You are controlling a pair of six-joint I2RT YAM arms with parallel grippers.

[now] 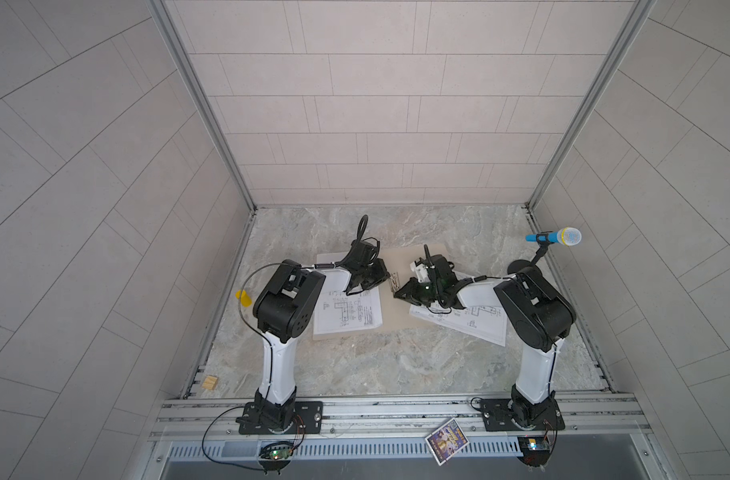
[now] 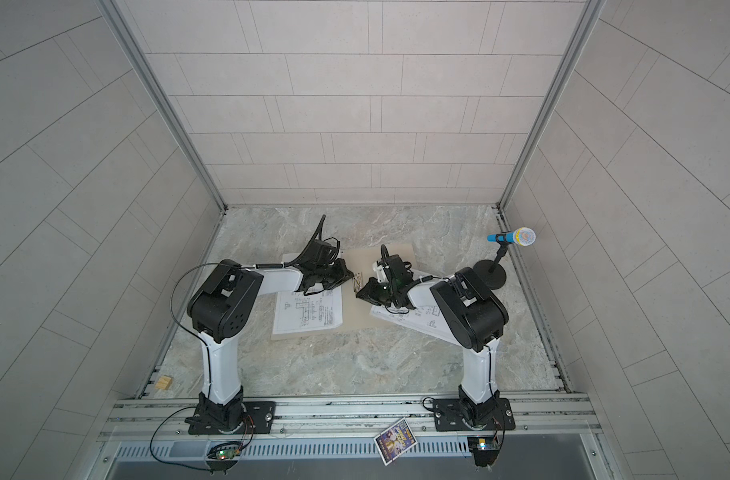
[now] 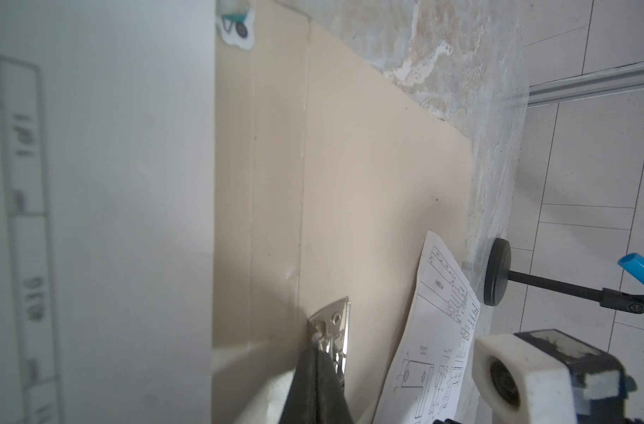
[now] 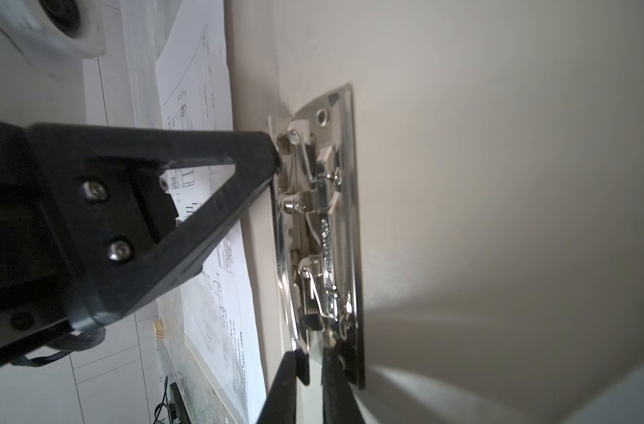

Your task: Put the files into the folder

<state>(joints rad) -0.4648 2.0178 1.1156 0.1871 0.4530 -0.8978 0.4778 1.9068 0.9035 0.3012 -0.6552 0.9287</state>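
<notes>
Across both top views, the folder (image 1: 398,316) (image 2: 355,318) lies open on the bench (image 1: 396,365), its spine running toward the back wall. One of the files (image 1: 346,311) sits squarely on its left half, and another sheet (image 1: 475,326) skews off its right edge.

Left wrist: the left gripper (image 3: 313,350), pressed together, touches the clip (image 3: 333,326); the print is unreadable.

Right wrist: the right gripper (image 4: 315,363) straddles the clip's end, narrowly parted; whether it pinches, I cannot tell.

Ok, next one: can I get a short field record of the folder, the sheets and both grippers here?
folder: flat tan cardboard, open on the marble table
clip: shiny metal, at the folder's spine
files: white printed drawing sheets, one lot on the folder's left half, another overlapping its right edge
left gripper: shut, tip at the clip
right gripper: fingers astride the clip's end, grip unclear
</notes>
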